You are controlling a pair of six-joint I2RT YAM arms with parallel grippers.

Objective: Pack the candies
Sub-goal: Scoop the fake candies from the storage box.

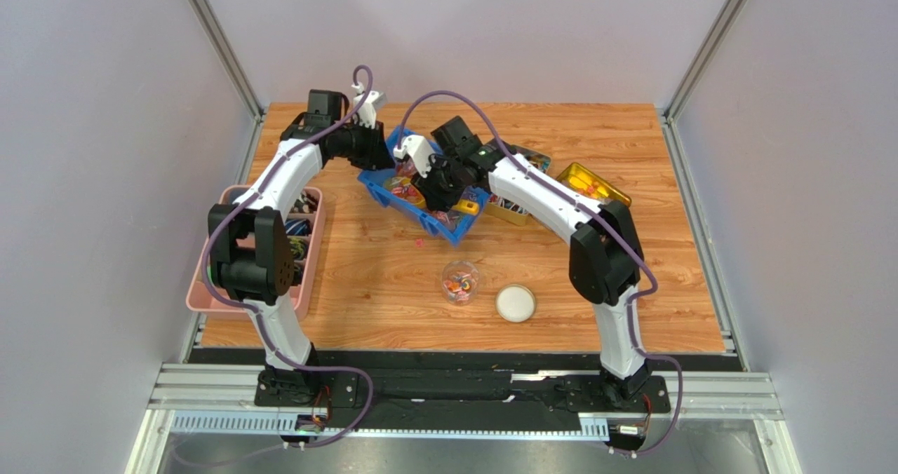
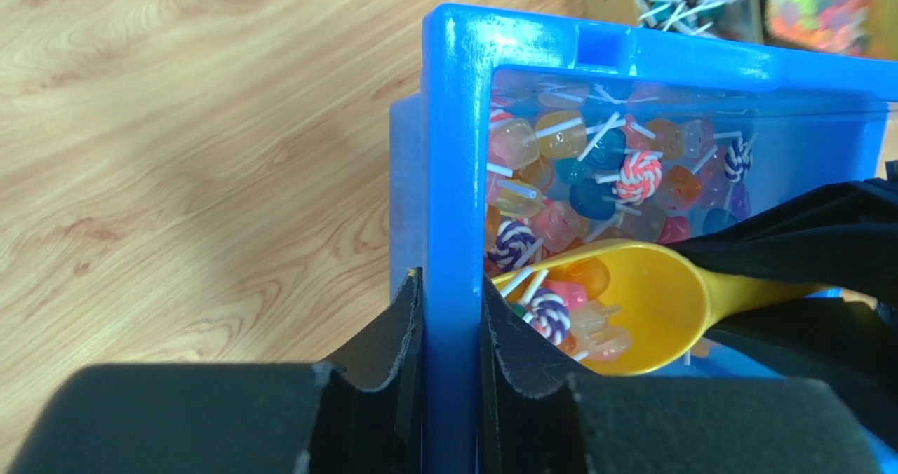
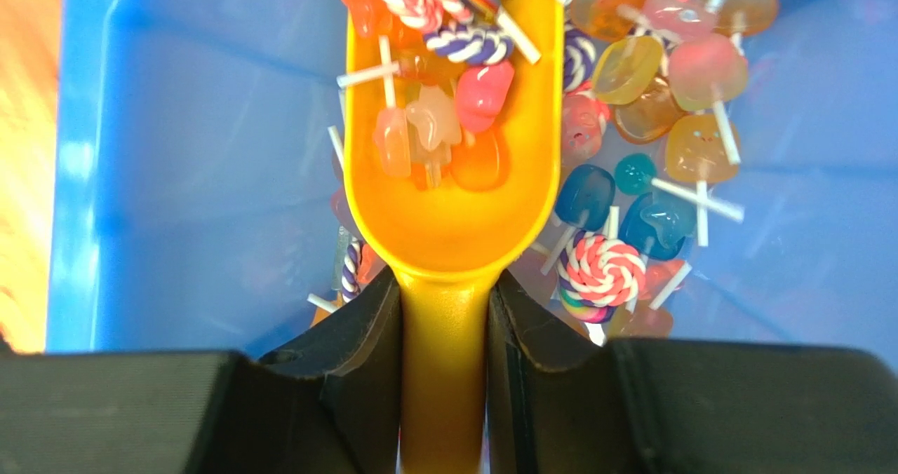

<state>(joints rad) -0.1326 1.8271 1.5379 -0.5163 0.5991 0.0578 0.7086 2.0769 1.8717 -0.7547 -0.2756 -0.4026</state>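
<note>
The candies [image 2: 590, 190] are tiny bright lollipops, piled in a blue bin [image 1: 371, 183] at the table's back middle. My left gripper [image 1: 386, 158] is shut on the bin's wall [image 2: 453, 127], one finger inside and one outside [image 2: 451, 285]. My right gripper [image 3: 443, 295] is shut on the handle of a yellow scoop [image 3: 453, 211]. The scoop lies low in the bin with several candies [image 3: 432, 116] in its bowl; more candies [image 3: 654, 85] lie beside it. The scoop also shows in the left wrist view [image 2: 654, 306] and the top view [image 1: 467, 207].
A clear jar [image 1: 459, 282] holding a few candies stands in front of the bin, with a white lid [image 1: 514, 303] to its right. A pink basket [image 1: 227, 285] sits at the left edge. A yellow tin [image 1: 593, 183] and another box [image 1: 527, 158] lie behind the right arm.
</note>
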